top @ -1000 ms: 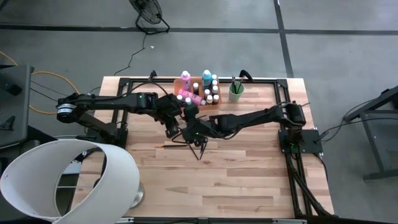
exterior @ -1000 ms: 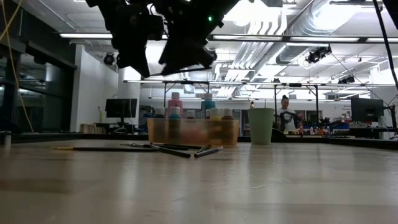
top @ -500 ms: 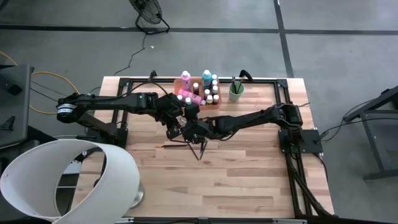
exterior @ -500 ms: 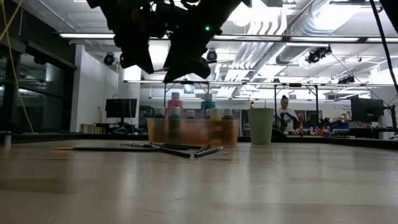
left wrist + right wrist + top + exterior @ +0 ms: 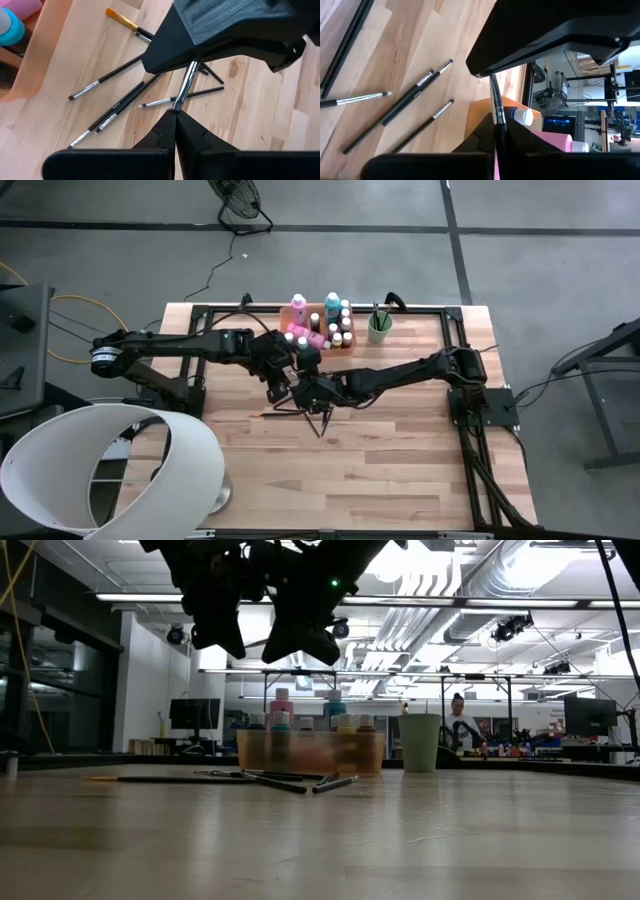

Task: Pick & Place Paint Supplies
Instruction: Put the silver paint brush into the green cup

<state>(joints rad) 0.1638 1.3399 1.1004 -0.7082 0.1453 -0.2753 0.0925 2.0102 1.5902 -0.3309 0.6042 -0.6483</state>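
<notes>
Left claw: [image 5: 176, 116] fingers pressed together on one end of a thin paintbrush [image 5: 183, 86], held in the air above the desk [image 5: 380, 460], just in front of the tray.
Right claw: [image 5: 496, 131] fingers pinched shut on the same paintbrush's other end; in the high view the two claws meet tip to tip at mid-desk, the left claw [image 5: 283, 388] beside the right claw [image 5: 303, 390].
Held paintbrush: dark handle, silver ferrule, spanning the short gap between the two claws, clear of the wood.
Loose paintbrushes: [image 5: 116, 102] scattered flat on the desk under the claws, some crossing each other; one with an orange tip [image 5: 122, 19] lies near the tray.
Paint bottles: [image 5: 320, 320] pink, teal and others with white caps, standing or lying in the orange tray [image 5: 310, 750] at the desk's far edge.
Green cup: [image 5: 379, 326] just beside the tray, upright, with dark handles poking out.
Background: a person [image 5: 461, 725] far off in the room.
</notes>
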